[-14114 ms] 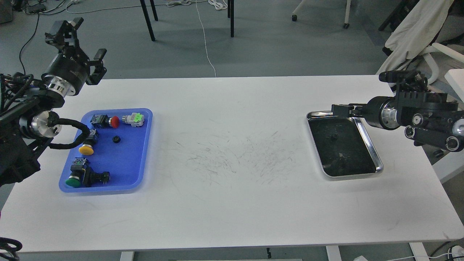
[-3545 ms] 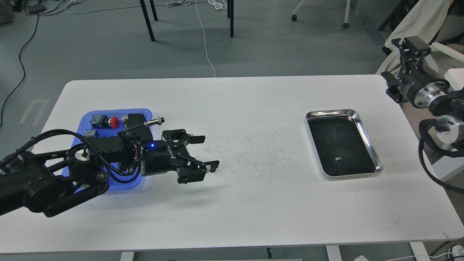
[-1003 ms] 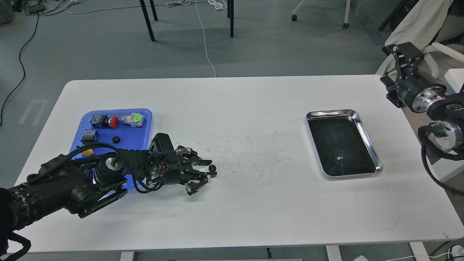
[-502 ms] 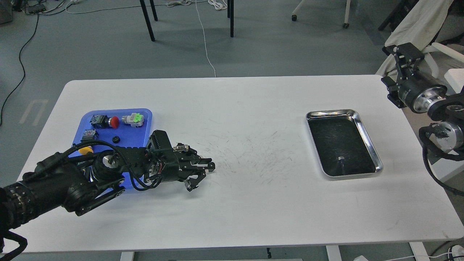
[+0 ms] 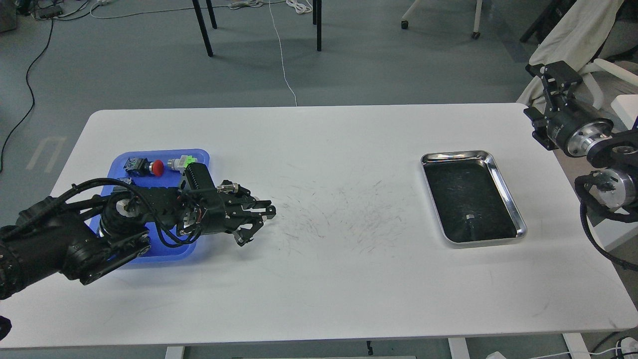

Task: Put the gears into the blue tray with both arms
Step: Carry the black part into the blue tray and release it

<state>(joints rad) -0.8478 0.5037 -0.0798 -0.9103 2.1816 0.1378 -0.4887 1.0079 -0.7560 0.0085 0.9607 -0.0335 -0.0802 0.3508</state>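
White table (image 5: 319,279) on grey floor | left gripper (image 5: 256,219) low just right of blue tray (image 5: 199,158), fingers nearly together, small black gear at the fingertips | right gripper (image 5: 551,82) raised at far right, spread unclear | risk: tiny gear slipping out short of the tray rim

The left arm (image 5: 124,219) covered much of the blue tray (image 5: 164,153), hiding any gear there; the left gripper (image 5: 259,219) looked dark, with a small gear at its fingertips; the right arm (image 5: 598,154) was cut off at the frame edge.
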